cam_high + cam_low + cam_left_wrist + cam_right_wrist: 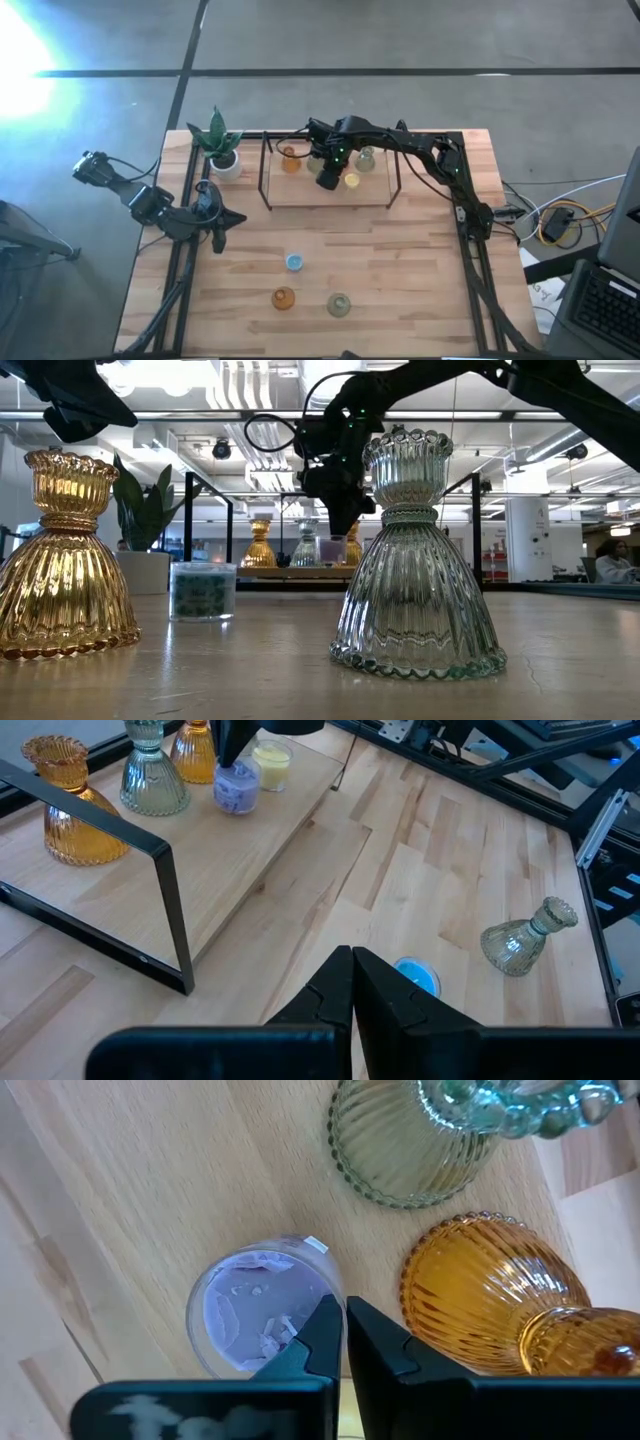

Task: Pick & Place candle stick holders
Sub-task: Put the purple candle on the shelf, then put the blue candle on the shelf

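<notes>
A raised wooden board [330,196] at the far middle carries two amber candle stick holders [70,800] [195,750], two green ones [150,770], a small yellow one [270,762] and a small purple one [250,1310]. My right gripper [342,1330] points down over the board, shut on the purple one. A small blue holder [294,262], an amber one [284,298] and a green one [339,305] stand upright on the near part of the table. My left gripper [352,960] hovers shut at the table's left, with the blue holder [420,978] just past its tips. My right gripper has the purple holder by its rim [322,1285], one finger inside the cup and one outside. The fingers [232,745] come from above, pointing down. The holder stays upright, and its base looks to be on the board [330,567].
A white pot with a green plant [220,148] stands at the far left. A black metal frame [265,175] rises around the board. An amber holder [480,1290] and a green one [410,1150] stand close beside the purple one. Bare wood lies between the board and the near holders.
</notes>
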You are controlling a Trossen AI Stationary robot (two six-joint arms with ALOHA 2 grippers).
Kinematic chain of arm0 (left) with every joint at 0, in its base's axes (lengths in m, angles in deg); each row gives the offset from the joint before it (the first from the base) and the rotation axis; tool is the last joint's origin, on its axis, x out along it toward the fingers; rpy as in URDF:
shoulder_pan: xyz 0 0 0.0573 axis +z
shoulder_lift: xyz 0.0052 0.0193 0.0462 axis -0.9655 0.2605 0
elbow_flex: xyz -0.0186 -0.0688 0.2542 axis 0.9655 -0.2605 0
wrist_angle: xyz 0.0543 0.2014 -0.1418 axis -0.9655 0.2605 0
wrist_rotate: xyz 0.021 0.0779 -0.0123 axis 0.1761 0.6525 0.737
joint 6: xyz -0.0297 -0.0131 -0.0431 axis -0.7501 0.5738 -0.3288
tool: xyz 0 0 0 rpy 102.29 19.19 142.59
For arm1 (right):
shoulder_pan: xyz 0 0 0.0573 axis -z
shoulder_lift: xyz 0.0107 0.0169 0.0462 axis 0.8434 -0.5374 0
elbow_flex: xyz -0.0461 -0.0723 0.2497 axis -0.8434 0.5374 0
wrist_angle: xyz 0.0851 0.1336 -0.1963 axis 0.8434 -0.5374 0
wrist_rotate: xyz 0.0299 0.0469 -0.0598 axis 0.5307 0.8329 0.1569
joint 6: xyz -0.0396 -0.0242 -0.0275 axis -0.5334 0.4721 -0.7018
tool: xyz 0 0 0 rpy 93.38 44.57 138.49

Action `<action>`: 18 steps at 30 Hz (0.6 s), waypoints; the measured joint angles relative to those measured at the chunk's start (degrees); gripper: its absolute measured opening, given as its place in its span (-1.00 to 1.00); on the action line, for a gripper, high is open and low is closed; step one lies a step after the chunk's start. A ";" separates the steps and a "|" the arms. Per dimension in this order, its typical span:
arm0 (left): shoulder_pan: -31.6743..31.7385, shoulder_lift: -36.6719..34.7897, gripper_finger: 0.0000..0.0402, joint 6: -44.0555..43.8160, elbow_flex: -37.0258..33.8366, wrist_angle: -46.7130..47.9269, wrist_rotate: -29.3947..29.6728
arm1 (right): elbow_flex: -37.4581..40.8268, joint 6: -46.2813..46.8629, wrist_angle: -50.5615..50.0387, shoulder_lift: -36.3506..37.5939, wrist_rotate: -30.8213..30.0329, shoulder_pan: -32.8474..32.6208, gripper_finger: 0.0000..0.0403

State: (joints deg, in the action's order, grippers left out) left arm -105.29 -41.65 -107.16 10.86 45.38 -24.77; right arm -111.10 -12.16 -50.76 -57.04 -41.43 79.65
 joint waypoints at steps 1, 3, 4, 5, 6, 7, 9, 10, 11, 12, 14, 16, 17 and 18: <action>0.00 0.01 -0.94 -0.02 0.00 0.02 0.00 | 0.00 0.00 0.00 0.00 0.02 0.00 -0.94; -0.01 0.00 -0.94 0.01 0.00 0.00 -0.01 | 0.00 0.15 0.00 0.00 0.01 0.00 -0.89; -0.01 0.01 -0.94 0.02 0.00 0.00 -0.01 | 0.00 0.17 0.00 0.00 -0.06 0.00 -0.87; -0.01 0.01 -0.94 0.02 0.00 0.01 -0.02 | 0.00 0.17 0.00 0.00 -0.10 0.00 -0.83; -0.02 0.00 -0.94 0.02 0.00 0.00 0.00 | 0.00 0.17 0.00 0.00 -0.22 0.00 -0.80; -0.01 0.01 -0.94 0.02 0.00 0.00 -0.01 | 0.00 0.18 -0.02 0.03 -0.24 0.00 -0.77; -0.02 0.01 -0.94 0.02 0.00 0.00 -0.02 | 0.00 0.17 -0.04 0.07 -0.26 0.00 -0.70; -0.01 0.00 -0.94 0.02 0.00 0.00 -0.02 | 0.00 0.17 -0.07 0.07 -0.26 0.00 -0.66; 0.00 0.00 -0.94 0.02 0.00 0.00 -0.02 | 0.00 0.17 -0.07 0.07 -0.26 0.00 -0.63; -0.01 0.01 -0.94 0.02 0.00 0.00 -0.01 | 0.00 0.17 -0.09 0.07 -0.26 0.00 -0.59; -0.02 0.00 -0.94 0.02 0.00 0.00 -0.02 | 0.00 0.19 -0.14 0.07 -0.28 0.00 -0.52; -0.02 0.00 -0.94 0.02 -0.01 0.01 -0.02 | 0.00 0.51 -0.26 0.07 -0.28 0.00 -0.46; -0.02 0.01 -0.94 0.02 0.00 0.01 -0.02 | 0.00 0.81 -0.24 0.07 -0.28 0.00 -0.43; -0.02 0.01 -0.94 0.02 0.00 0.00 -0.02 | 0.00 0.87 -0.27 0.07 -0.30 0.00 -0.40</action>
State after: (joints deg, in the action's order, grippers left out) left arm -105.31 -41.64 -107.14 10.86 45.38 -24.80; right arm -111.10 -11.29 -51.02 -56.97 -41.73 79.65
